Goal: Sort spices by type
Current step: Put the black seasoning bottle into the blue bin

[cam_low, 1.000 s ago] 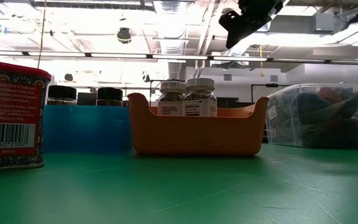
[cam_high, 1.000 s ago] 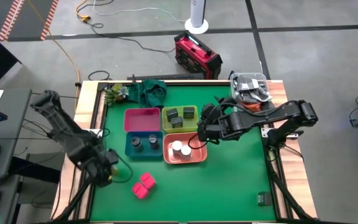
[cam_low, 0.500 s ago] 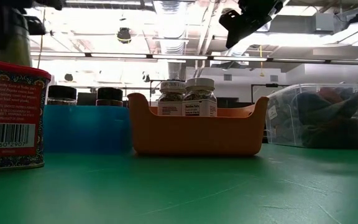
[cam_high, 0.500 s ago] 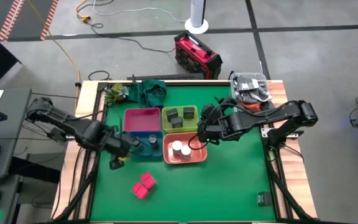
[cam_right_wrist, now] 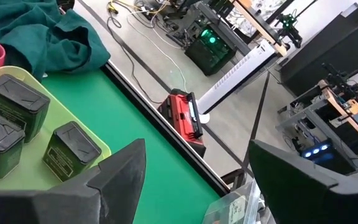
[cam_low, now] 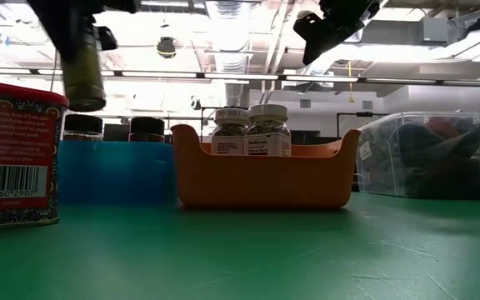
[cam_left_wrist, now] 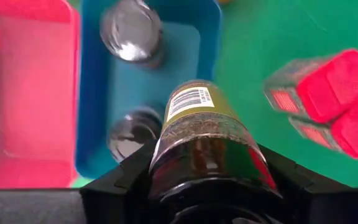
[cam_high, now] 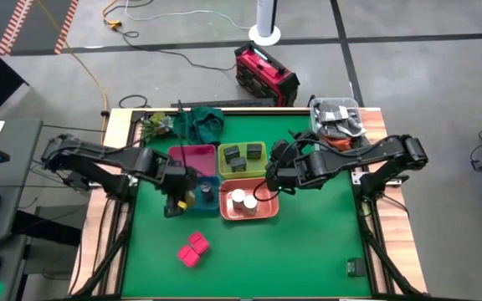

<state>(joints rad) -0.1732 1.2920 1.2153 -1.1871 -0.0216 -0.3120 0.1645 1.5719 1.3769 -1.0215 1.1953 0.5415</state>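
A round glass spice jar filled with brownish, speckled spice is pinched between the fingers of the left gripper, and it is seen hanging above the blue bin, clear of the table. A barcode label is shown on the jar's curved wall, and in the low view the jar is caught in the air above the blue bin's side of the table. Two black-lidded round jars are seen standing inside that smooth plastic bin, their metallic tops shining. The right gripper is held with its fingers spread wide and nothing between them, poised over the edge of the yellow-green bin, where dark grey square tins with ribbed lids are lined up. Two white-capped round jars are stood in the orange bin, side by side and touching. Two bright pink square packets are left on the green mat, just beside each other and well apart from the bins. The pink bin is set behind the blue one.
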